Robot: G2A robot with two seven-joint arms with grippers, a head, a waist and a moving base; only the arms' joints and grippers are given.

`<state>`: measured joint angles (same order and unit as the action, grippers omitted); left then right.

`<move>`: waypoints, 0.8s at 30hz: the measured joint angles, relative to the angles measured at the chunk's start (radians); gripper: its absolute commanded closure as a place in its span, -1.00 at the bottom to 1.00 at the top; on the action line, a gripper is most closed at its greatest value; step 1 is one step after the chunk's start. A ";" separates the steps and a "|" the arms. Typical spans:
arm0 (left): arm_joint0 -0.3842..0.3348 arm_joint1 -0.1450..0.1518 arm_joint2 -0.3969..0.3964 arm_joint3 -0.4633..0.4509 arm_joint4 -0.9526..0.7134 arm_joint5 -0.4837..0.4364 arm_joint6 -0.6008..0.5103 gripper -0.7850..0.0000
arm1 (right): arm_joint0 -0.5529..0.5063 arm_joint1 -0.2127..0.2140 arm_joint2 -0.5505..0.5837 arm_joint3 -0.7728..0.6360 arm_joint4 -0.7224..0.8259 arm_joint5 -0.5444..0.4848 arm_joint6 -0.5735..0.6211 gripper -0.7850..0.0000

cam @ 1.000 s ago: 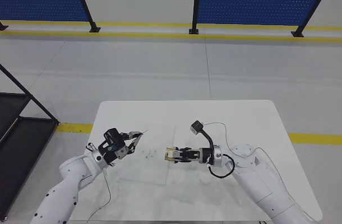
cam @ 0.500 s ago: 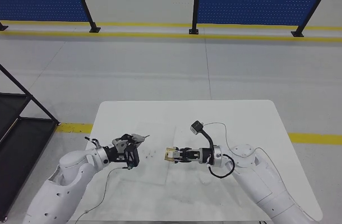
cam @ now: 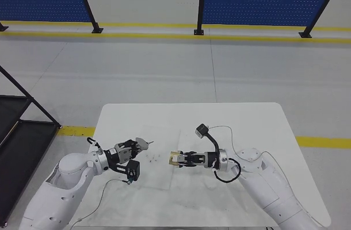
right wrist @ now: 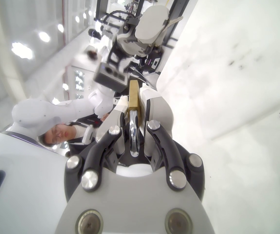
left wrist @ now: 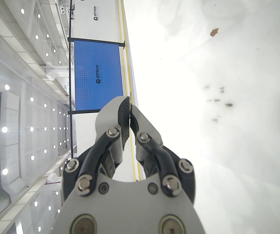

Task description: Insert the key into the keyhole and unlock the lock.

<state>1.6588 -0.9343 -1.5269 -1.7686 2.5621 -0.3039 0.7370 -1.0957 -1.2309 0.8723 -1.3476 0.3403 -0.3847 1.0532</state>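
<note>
Change: left gripper (cam: pixel 142 142) has rolled about its wrist since a second ago, so its camera housing (cam: pixel 132 171), earlier on top of the wrist, now hangs on the robot's side of it; the gripper has also drawn slightly nearer the middle of the table (cam: pixel 250 121); right arm and lock unmoved across all three top views.

Left gripper: fingers pressed together, pinching the key (right wrist: pixel 175 21) by its head; blade juts past the fingertips, aimed across the table towards the right arm; held clear of the table surface.

Right gripper (cam: pixel 178 158): closed on the lock (right wrist: pixel 133 93), a brass padlock gripped by its flat sides; steel shackle (right wrist: pixel 134 135) lies back between the fingers towards the wrist, body's far end faces the left gripper; held near the table's centre.

Key to lock: apart, not touching; whether the blade lines up with the keyhole cannot be told.

Between them: a stretch of table top bearing a cluster of dark specks (left wrist: pixel 218 103); a small brown scrap (left wrist: pixel 214 32) lies off to one side of that line.

Surroundings: black cart (cam: pixel 14 144) on the floor off the table's left end; blue barrier panels (cam: pixel 256 11) along the far side of the room; yellow floor tape (cam: pixel 325 141) passing under the table.
</note>
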 measured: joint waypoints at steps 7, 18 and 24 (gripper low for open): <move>-0.004 0.001 0.002 -0.011 0.008 0.016 0.009 1.00 | 0.000 0.000 0.000 0.000 0.000 0.000 0.000 1.00; -0.084 0.034 -0.022 -0.009 0.229 0.214 0.272 1.00 | 0.000 0.000 0.000 0.000 0.000 0.000 0.000 1.00; -0.187 0.046 0.004 0.037 0.273 0.273 0.420 1.00 | 0.000 0.000 0.000 0.000 0.000 0.000 0.000 1.00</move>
<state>1.4716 -0.8887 -1.5230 -1.7321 2.8349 -0.0310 1.1566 -1.0957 -1.2309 0.8723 -1.3476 0.3403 -0.3847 1.0532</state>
